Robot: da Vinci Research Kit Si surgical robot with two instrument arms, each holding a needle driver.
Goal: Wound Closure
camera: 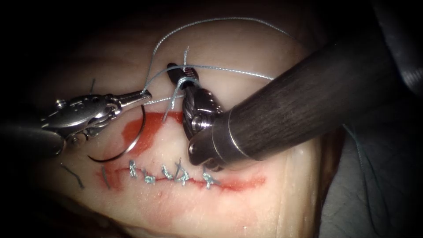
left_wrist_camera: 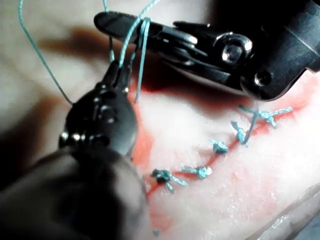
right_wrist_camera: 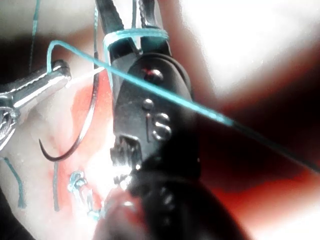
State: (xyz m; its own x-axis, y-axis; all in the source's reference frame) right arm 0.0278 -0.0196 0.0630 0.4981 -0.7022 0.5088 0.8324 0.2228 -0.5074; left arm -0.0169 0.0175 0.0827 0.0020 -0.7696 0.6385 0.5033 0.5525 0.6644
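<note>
Dark all round, and under the light your surface is the pale tissue [camera: 264, 207], with red fluid [camera: 150, 128] pooled above the cut [camera: 238, 181] and a row of tied stitches [camera: 169, 175] along the cut. The needle [camera: 132, 145] is thin, stiff and springy, prob. slick too — judged best taken flat across the body, off the point, not at the swaged end. It lies on the tissue, curving down below the left tool [camera: 143, 94], over the red fluid above the cut's left part. The thread [camera: 229, 70] is light and limp, likely to fray or slip if pinched hard, so hold it gently. Your left tool's jaws are closed at the tip, on the thread, away from the needle's swaged end. Your right tool [camera: 180, 72] has thread wrapped round its jaws; they stand a little apart and grip nothing visible. A few cut ends of thread [camera: 72, 175] lie at the cut's left.
</note>
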